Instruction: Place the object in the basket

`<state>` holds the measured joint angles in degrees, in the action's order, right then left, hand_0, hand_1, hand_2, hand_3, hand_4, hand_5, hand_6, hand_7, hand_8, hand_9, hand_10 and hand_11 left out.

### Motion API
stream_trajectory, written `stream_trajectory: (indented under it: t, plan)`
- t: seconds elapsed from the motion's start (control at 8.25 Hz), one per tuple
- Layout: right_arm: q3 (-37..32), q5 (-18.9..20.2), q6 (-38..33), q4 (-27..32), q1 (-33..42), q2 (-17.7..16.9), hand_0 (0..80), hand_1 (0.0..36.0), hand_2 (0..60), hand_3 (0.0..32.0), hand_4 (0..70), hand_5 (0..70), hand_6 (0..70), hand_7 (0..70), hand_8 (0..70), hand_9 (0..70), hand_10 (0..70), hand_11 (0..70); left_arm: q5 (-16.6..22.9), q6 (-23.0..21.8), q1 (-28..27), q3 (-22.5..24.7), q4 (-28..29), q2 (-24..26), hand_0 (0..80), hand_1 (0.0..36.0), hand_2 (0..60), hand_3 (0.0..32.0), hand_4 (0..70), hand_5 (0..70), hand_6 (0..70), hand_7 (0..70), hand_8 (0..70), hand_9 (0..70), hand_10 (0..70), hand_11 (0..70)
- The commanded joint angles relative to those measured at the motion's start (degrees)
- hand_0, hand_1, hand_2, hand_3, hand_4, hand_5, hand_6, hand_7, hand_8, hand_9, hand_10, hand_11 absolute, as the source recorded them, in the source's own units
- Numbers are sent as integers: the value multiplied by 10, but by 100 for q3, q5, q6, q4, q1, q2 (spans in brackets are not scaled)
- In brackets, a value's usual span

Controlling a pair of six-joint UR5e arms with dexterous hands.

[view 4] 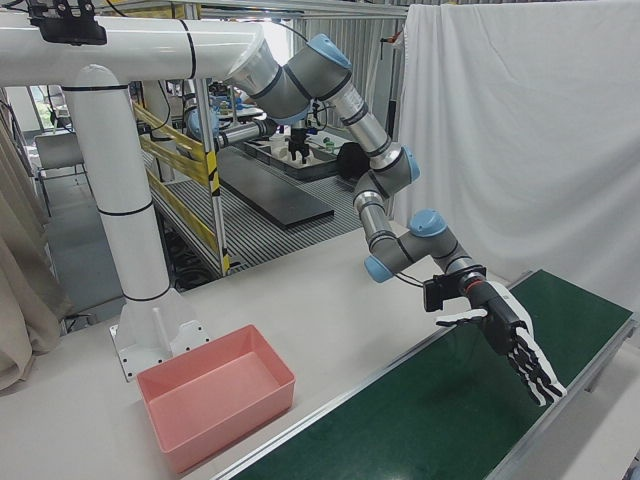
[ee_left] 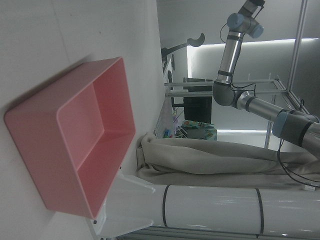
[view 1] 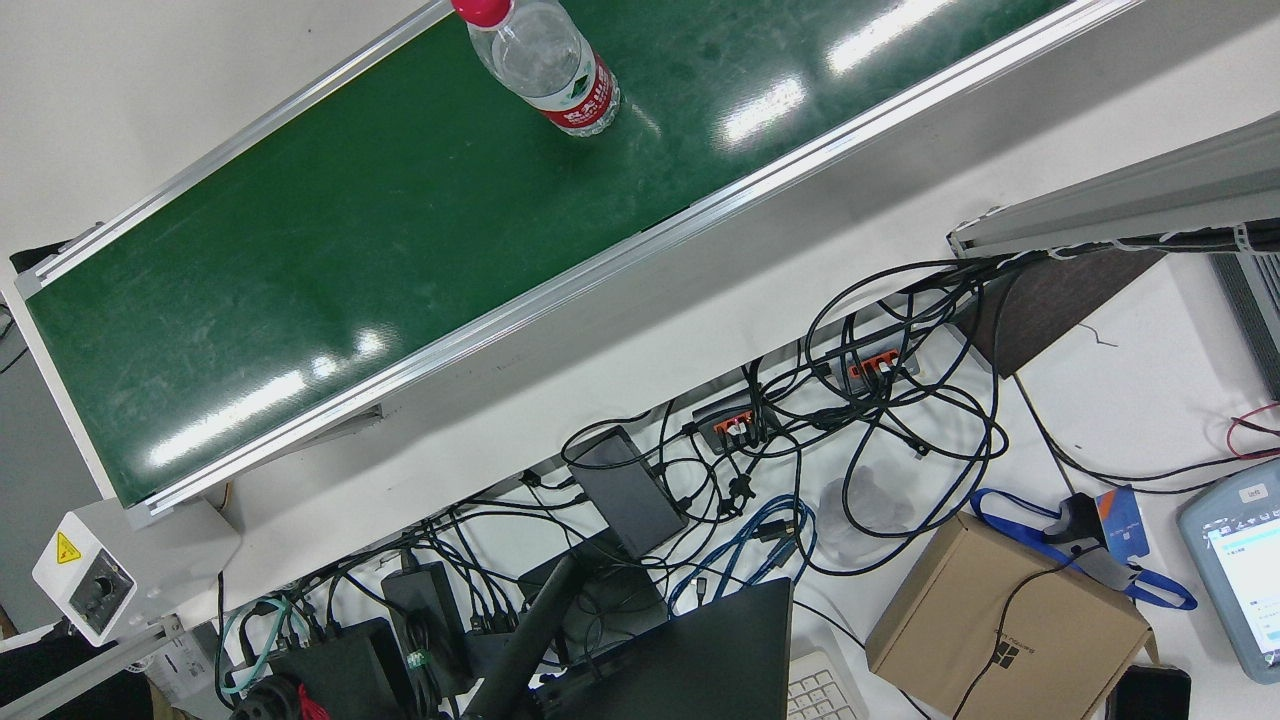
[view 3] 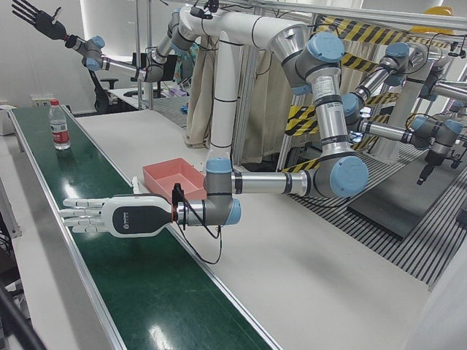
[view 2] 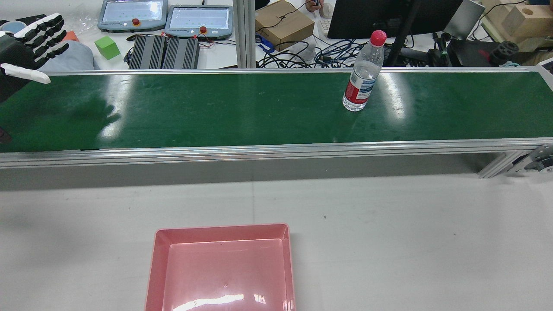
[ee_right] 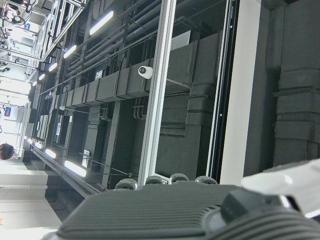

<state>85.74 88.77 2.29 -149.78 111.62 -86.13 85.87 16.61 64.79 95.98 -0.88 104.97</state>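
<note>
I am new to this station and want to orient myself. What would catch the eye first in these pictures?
First, the long green conveyor belt with one clear water bottle standing upright on it, red cap on top. Next, the empty pink basket on the white table nearer the robot. The left hand hovers flat over the belt, fingers spread, far from the bottle.

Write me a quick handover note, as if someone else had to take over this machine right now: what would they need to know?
Left hand: open, holding nothing, fingers spread above the left end of the green belt.
Right hand: open, holding nothing, raised high and well away from the work.
Water bottle: stands upright on the belt toward its right end, far from the left hand, cap on.
Pink basket: on the white table on the robot's side of the belt, nothing in it.
Done: nothing yet.
Left: grasp the bottle, carry it across and set it in the basket.
</note>
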Motion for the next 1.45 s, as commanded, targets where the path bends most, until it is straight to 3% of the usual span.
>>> stream_trajectory:
  t: [0.0,1.09,1.33]
  plan:
    - [4,0,0,1,0,0,0,0,0,0,0,0,0,0,0,0,0,0,0,0,-2,-18,0,6,566,168,0,0,31,93,31,0,25,37,36,76]
    - [-5,0,0,1,0,0,0,0,0,0,0,0,0,0,0,0,0,0,-9,9,-2,-27,-9,6,560,166,0,0,5,92,20,0,9,31,32,70]
    - [-5,0,0,1,0,0,0,0,0,0,0,0,0,0,0,0,0,0,-26,9,-115,-237,70,41,557,166,0,0,3,93,21,0,8,29,33,72]
